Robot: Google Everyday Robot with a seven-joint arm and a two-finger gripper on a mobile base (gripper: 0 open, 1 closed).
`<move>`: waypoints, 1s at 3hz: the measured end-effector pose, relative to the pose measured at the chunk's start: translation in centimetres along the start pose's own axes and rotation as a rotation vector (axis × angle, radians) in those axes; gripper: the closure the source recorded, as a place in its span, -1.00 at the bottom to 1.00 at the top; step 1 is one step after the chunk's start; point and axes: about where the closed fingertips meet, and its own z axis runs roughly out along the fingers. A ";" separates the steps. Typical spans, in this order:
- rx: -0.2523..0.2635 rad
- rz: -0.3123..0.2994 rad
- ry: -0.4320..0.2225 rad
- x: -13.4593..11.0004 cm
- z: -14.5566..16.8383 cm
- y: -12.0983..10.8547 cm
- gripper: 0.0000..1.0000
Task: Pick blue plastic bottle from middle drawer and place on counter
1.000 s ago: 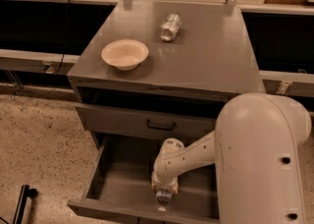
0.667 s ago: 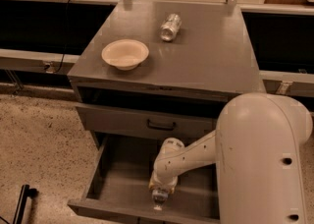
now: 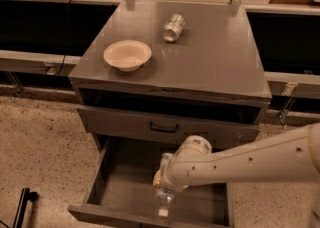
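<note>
The middle drawer [image 3: 122, 192] is pulled open at the bottom of the cabinet. My gripper [image 3: 163, 190] reaches down into it at its front middle, on the end of the white arm coming in from the right. It is shut on the blue plastic bottle [image 3: 164, 204], a small clear bottle that sticks out below the gripper with its white cap towards the drawer's front wall. The counter [image 3: 215, 57] is the flat grey top of the cabinet above.
A pale bowl [image 3: 127, 54] sits on the counter's left front. A shiny silver can [image 3: 173, 27] lies at its back middle. A closed drawer front with a black handle [image 3: 163, 128] is above the open drawer. A black object [image 3: 22, 207] stands on the speckled floor at lower left.
The large white arm shell at the right has moved out of the foreground. The gripper and bottle have shifted up near the drawer's front.
</note>
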 end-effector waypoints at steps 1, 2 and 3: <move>0.085 0.001 0.101 0.7 -8.3 -1.1 1.00; 0.125 0.055 0.143 2.5 -15.0 -1.0 1.00; 0.153 0.083 0.157 4.8 -22.4 -0.5 1.00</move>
